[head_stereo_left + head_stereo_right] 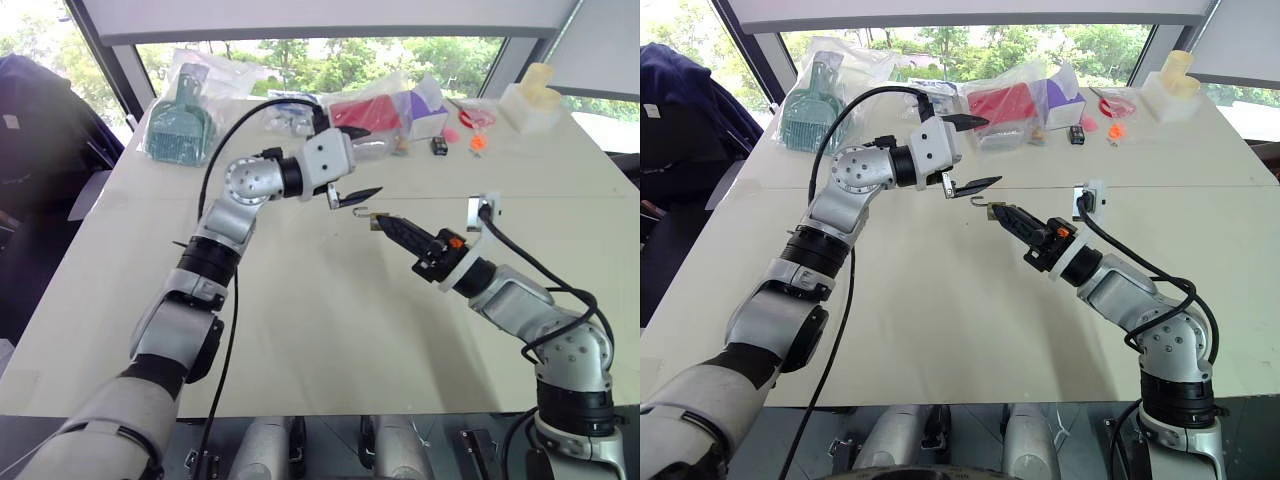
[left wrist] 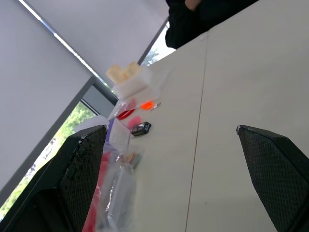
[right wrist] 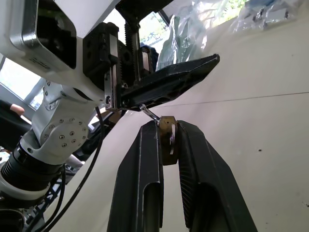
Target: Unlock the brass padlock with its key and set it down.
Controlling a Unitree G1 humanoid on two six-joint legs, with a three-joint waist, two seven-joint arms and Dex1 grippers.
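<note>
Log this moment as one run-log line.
right gripper: shut on brass padlock, above table | left gripper: open, empty, beside padlock's shackle | key: in padlock's keyhole

No legible text, label, brand, number or sign appears on anything in view. The packets and bags at the table's (image 1: pixel 300 330) twelve o'clock edge show no readable print.
</note>
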